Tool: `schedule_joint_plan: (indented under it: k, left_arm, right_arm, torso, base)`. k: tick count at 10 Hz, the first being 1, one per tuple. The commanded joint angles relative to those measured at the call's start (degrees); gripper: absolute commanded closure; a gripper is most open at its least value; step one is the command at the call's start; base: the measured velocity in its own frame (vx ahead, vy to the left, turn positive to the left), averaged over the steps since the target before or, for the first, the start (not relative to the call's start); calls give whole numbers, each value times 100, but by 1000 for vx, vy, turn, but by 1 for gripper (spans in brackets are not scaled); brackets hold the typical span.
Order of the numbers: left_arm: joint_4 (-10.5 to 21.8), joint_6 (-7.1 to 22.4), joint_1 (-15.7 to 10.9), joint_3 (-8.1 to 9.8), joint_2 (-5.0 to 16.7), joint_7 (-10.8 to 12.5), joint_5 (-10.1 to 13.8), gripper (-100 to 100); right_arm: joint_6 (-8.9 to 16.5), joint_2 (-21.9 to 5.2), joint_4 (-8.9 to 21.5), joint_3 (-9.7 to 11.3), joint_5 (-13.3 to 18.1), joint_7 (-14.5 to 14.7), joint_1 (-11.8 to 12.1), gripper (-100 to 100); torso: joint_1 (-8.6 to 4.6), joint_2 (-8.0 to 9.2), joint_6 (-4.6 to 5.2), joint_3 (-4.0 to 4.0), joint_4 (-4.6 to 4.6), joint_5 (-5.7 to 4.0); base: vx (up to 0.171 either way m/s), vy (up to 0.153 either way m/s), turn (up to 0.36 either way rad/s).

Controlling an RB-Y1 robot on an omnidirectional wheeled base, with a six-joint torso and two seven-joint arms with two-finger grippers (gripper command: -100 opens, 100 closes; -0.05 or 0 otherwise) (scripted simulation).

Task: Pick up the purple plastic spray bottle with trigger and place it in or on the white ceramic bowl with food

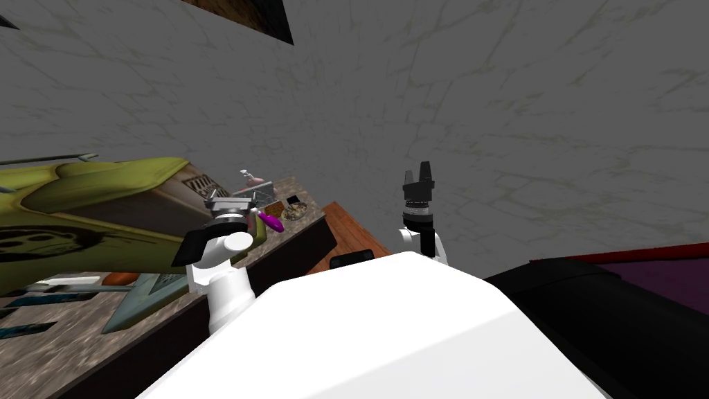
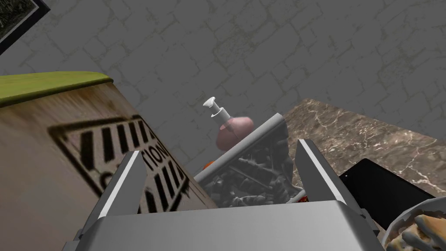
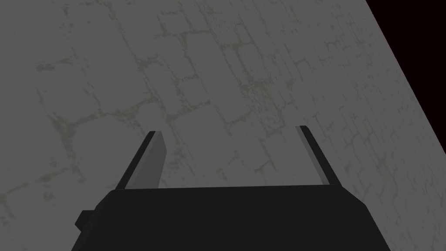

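— What does the head view give you?

— The left gripper [image 1: 234, 201] is out over the brown marbled bench [image 1: 66, 336], beside a big olive-topped crate [image 1: 104, 208]. The purple spray bottle [image 1: 271, 220] lies tilted just beside that gripper, between it and the bowl [image 1: 294, 213] of food, which sits close by on the bench. A pink pump bottle [image 1: 253, 181] stands behind them, nearer the grey wall. The right gripper [image 1: 419, 181] is raised, well apart from the bench, with the wall behind it.

— Does the bottle touch the left gripper?

— I cannot tell from that angle.

— And the left wrist view?

— The left fingers [image 2: 126, 178] stand wide apart. Beyond them is a grey tray [image 2: 239, 146] full of dark clutter, and the pump bottle rises behind its rim. The crate's side, with a black stencilled mark, runs along one finger. Past the other finger lies a flat black slab [image 2: 383, 191] on the bench, and next to the slab is the rim of the bowl, with brownish food in it.

— The right wrist view?

— Its fingers [image 3: 153, 156] are apart as well.
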Motion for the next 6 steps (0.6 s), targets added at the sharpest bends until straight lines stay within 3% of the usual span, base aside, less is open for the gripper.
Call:
schedule_joint_plan:
  k: [1, 2, 3, 4, 6]
  left_arm:
    - [177, 286, -109, 274, -117, 205, 120, -100]
    - [177, 342, -109, 274, -117, 205, 120, -100]
    - [296, 527, -150, 447, -180, 330, 213, -100]
    - [296, 527, -150, 447, -180, 330, 213, -100]
    - [530, 863, -214, 775, -313, 560, 386, -100]
  right_arm:
    - [0, 0, 0, 0, 0, 0, 0, 0]
    - [0, 0, 0, 0, 0, 0, 0, 0]
    - [0, 0, 0, 0, 0, 0, 0, 0]
    - [0, 0, 0, 0, 0, 0, 0, 0]
    - [0, 0, 0, 0, 0, 0, 0, 0]
  torso:
    - [0, 0, 0, 0, 0, 0]
    - [-5, -3, -1, -1, 0, 0]
    - [0, -1, 2, -1, 0, 0]
    - [1, 0, 0, 0, 0, 1]
    - [6, 7, 0, 4, 2, 1]
  base:
    - [58, -100, 158]
    - [50, -81, 67]
    - [46, -79, 86]
    - [31, -71, 48]
    - [42, -85, 108]
